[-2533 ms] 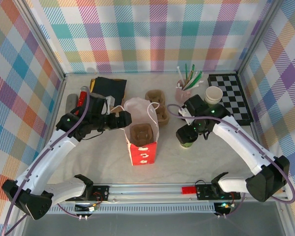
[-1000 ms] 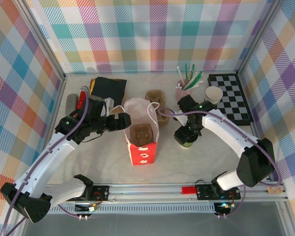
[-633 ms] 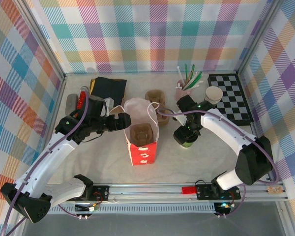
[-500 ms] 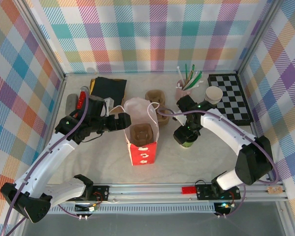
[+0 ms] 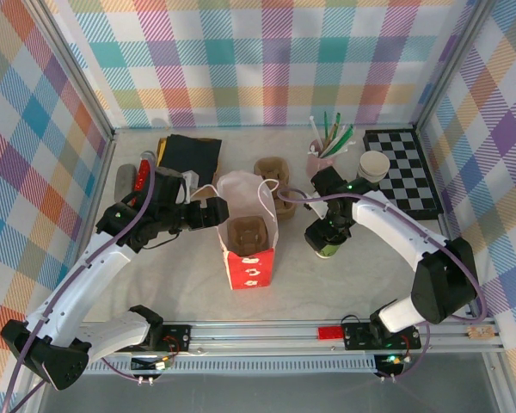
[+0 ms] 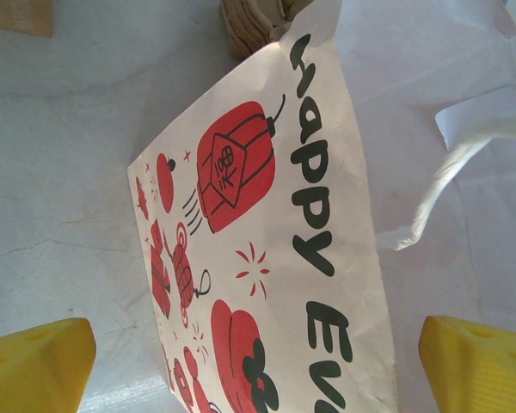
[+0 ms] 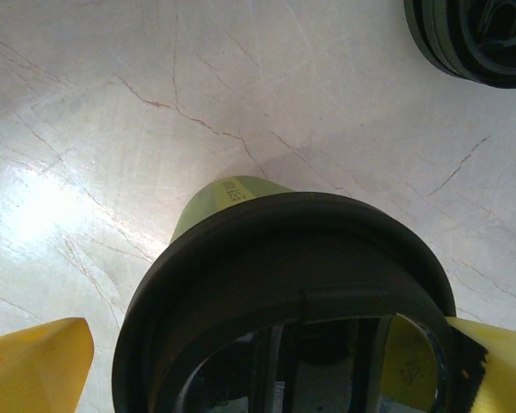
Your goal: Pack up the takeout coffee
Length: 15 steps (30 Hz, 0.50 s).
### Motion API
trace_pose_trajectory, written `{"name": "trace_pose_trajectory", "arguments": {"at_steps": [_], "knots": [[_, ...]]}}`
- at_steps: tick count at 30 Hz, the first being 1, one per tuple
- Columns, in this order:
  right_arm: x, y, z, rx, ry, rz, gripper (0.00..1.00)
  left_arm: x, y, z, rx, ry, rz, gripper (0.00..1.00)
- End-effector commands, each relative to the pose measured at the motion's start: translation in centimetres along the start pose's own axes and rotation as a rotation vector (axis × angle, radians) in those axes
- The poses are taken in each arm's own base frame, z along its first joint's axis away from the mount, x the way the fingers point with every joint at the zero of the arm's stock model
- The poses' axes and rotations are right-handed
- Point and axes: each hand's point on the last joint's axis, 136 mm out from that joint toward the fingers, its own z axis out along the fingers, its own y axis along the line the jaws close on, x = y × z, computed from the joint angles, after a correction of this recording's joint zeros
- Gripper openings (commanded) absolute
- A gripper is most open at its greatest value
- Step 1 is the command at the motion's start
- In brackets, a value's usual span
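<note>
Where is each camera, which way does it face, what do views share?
Top external: above and behind, looking down at the table; left arm, right arm, bases nearest.
Left wrist: faces the printed paper bag; yellow fingers at lower corners.
Right wrist: looks down on the lidded takeout coffee; fingers flank it.
Shared: top view also shows bag, coffee.

On my white marbled table [image 5: 155,275] I see the paper bag [image 5: 248,249], the takeout coffee [image 5: 328,248] to its right, and cardboard carriers [image 5: 275,172], a pink straw cup [image 5: 320,160], a checkered mat [image 5: 406,172] and black napkins [image 5: 189,153] behind.
</note>
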Motion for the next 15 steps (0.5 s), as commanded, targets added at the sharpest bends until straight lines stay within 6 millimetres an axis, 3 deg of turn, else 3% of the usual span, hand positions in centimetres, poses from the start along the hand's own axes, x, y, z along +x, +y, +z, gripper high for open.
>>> {"name": "trace_pose_trajectory", "arguments": {"at_steps": [1,7,15], "knots": [[0.7,1.7,-0.2,-0.09,0.033,0.019,0.99,-0.6,-0.4,-0.7,0.014,-0.035,0.007,0.96],[0.3,2.5,-1.4,-0.126,-0.001,0.035,0.99,-0.7,-0.5,-0.6,0.014,-0.036,0.007,0.96],[-0.2,1.7,-2.6,-0.076,-0.016,0.092,0.99,-0.7,-0.4,-0.6,0.01,-0.032,0.011,0.96]]}}
